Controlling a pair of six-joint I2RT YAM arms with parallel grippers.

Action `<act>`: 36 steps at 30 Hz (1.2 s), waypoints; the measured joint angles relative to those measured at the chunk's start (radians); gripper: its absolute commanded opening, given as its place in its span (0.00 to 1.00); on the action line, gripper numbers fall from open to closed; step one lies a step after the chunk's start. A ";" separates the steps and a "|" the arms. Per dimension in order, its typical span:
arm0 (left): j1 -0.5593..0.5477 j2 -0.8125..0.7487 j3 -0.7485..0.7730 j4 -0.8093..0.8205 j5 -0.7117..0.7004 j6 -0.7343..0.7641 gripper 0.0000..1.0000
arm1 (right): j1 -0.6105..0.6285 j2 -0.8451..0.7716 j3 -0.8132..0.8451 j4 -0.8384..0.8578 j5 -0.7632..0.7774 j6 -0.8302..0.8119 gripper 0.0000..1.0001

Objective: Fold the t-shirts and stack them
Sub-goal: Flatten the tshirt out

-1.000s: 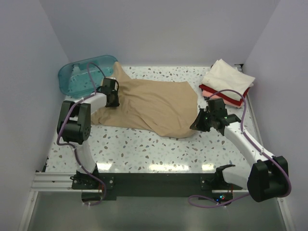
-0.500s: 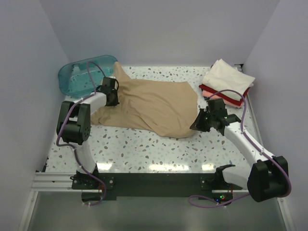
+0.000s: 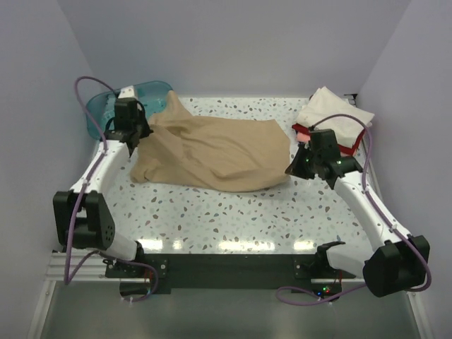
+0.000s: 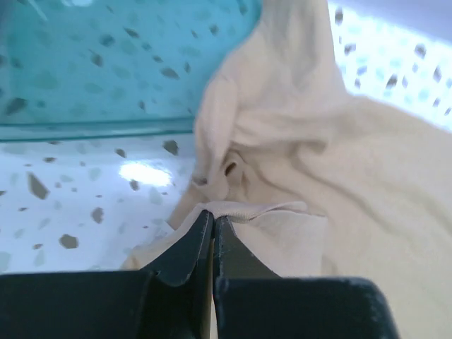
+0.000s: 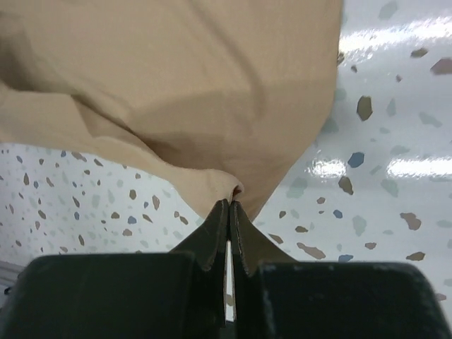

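Observation:
A large tan t-shirt (image 3: pixel 212 152) lies spread across the middle of the speckled table. My left gripper (image 3: pixel 139 132) is shut on its left edge, beside the teal tub; the left wrist view shows a hemmed fold of the tan t-shirt (image 4: pixel 282 141) pinched at the left gripper (image 4: pixel 212 213). My right gripper (image 3: pixel 293 167) is shut on the shirt's right corner, lifted a little off the table; in the right wrist view that corner of the tan t-shirt (image 5: pixel 198 85) bunches at the right gripper (image 5: pixel 232 203). A stack of folded t-shirts (image 3: pixel 333 120), cream-white over pink and red, sits at the back right.
A translucent teal plastic tub (image 3: pixel 113 109) stands at the back left, close behind the left gripper, and fills the upper left of the left wrist view as the tub (image 4: pixel 106 63). Pale walls close in the table (image 3: pixel 212 219) on three sides.
The left arm has stretched out to the back left, its gripper closing on the shirt's left edge and pulling it. The right gripper moved back with the shirt's corner, drawing the cloth flatter.

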 measured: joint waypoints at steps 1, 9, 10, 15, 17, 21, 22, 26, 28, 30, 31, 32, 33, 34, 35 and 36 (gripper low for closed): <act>0.022 -0.045 0.000 -0.002 0.000 -0.008 0.00 | 0.000 0.000 0.025 -0.008 0.016 -0.008 0.00; 0.159 -0.243 0.077 -0.044 -0.021 -0.032 0.00 | 0.000 -0.006 0.264 -0.083 0.163 -0.074 0.00; 0.160 -0.247 0.102 -0.050 -0.021 -0.033 0.00 | 0.000 -0.006 0.305 -0.089 0.184 -0.084 0.00; 0.161 -0.249 0.264 -0.085 -0.003 -0.042 0.00 | 0.000 -0.019 0.494 -0.090 0.278 -0.148 0.00; 0.161 -0.249 0.357 -0.103 0.010 -0.042 0.00 | 0.000 -0.034 0.558 -0.080 0.301 -0.170 0.00; 0.161 -0.266 0.531 -0.101 0.045 -0.040 0.00 | 0.000 -0.079 0.668 -0.035 0.323 -0.217 0.00; 0.161 -0.276 0.560 -0.102 0.050 -0.039 0.00 | 0.000 -0.089 0.686 -0.027 0.325 -0.226 0.00; 0.161 -0.328 0.697 -0.106 0.068 -0.016 0.00 | 0.000 -0.138 0.771 0.000 0.330 -0.271 0.00; 0.161 -0.347 0.771 -0.101 0.075 -0.005 0.00 | 0.000 -0.155 0.816 0.012 0.338 -0.291 0.00; 0.161 -0.357 0.846 -0.094 0.086 0.004 0.00 | 0.000 -0.165 0.863 0.019 0.347 -0.309 0.00; 0.161 -0.362 0.874 -0.086 0.097 0.005 0.00 | 0.000 -0.167 0.889 0.017 0.349 -0.317 0.00; 0.161 -0.362 0.900 -0.077 0.109 0.004 0.00 | 0.000 -0.168 0.911 0.017 0.350 -0.321 0.00; 0.161 -0.365 0.921 -0.069 0.124 0.003 0.00 | 0.000 -0.168 0.938 0.018 0.351 -0.326 0.00; 0.161 -0.367 0.939 -0.055 0.140 0.000 0.00 | 0.000 -0.167 0.956 0.022 0.352 -0.328 0.00; 0.161 -0.367 0.948 -0.035 0.159 -0.007 0.00 | 0.000 -0.168 0.964 0.029 0.354 -0.331 0.00; 0.161 -0.366 0.948 -0.014 0.180 -0.016 0.00 | 0.000 -0.169 0.962 0.038 0.356 -0.333 0.00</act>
